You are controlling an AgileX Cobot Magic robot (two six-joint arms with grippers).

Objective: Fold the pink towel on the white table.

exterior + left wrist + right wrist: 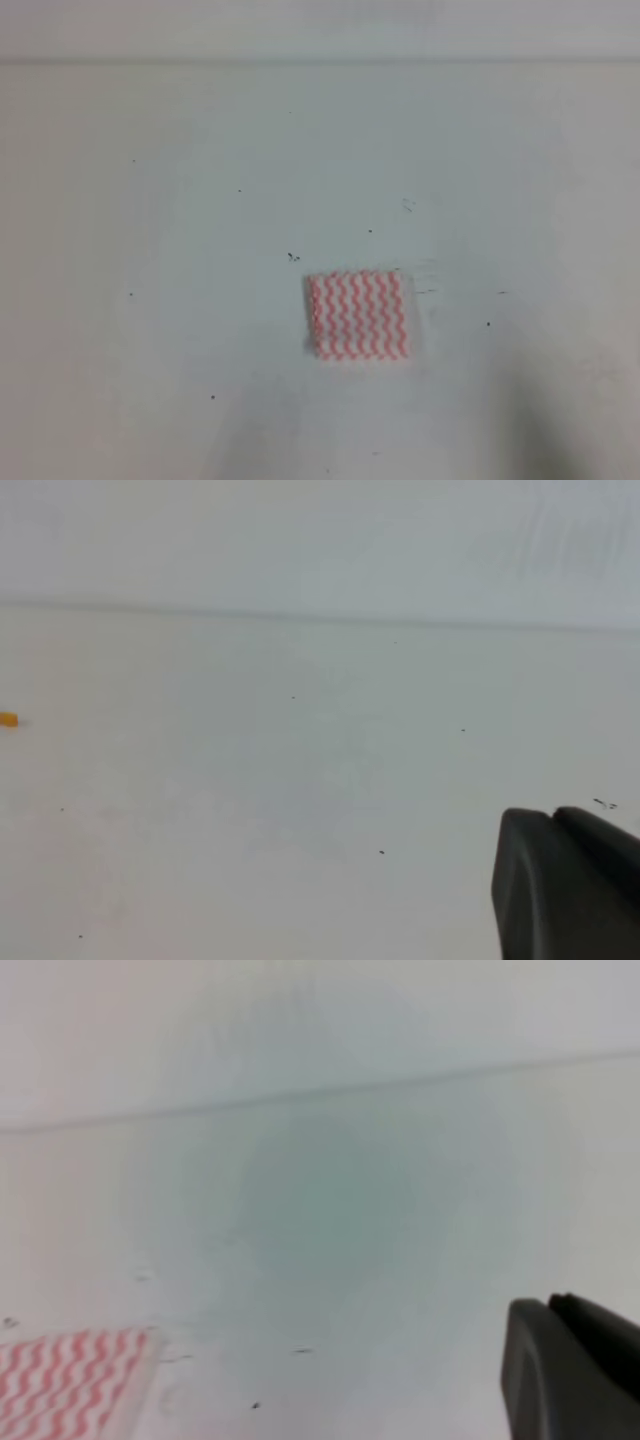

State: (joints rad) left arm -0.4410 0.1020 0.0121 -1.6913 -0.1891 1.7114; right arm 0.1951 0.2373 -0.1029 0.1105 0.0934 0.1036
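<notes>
The pink towel (357, 316) lies flat on the white table (180, 250) as a small folded rectangle, right of centre and toward the front. The right wrist view catches one of its corners (70, 1380) at the lower left. Neither arm appears in the exterior high view. Only a dark piece of my left gripper (565, 890) shows, at the lower right of the left wrist view over bare table. A similar dark piece of my right gripper (570, 1370) sits at the lower right of its view, well to the right of the towel. Nothing is seen held.
A tiny orange object (8, 719) sits at the left edge of the left wrist view. Small dark specks (292, 257) dot the tabletop. The table's far edge (320, 62) runs across the top of the exterior view.
</notes>
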